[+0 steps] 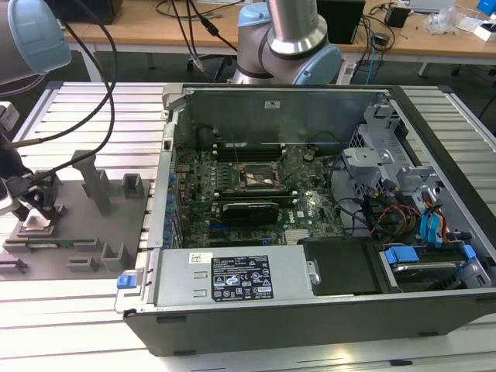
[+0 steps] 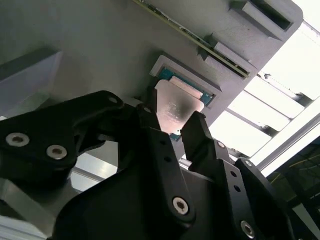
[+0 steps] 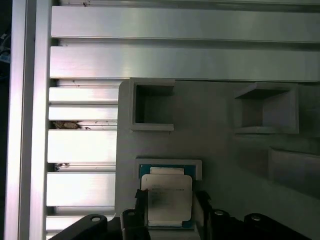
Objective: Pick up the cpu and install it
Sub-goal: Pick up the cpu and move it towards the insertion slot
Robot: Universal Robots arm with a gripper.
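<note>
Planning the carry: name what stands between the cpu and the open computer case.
In the exterior view, the upright post and blocks of the grey fixture stand between the cpu and the case.

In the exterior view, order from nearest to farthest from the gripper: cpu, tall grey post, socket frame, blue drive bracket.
1. cpu, under the gripper.
2. tall grey post, beside them.
3. socket frame, inside the computer case.
4. blue drive bracket, exterior view's right.
</note>
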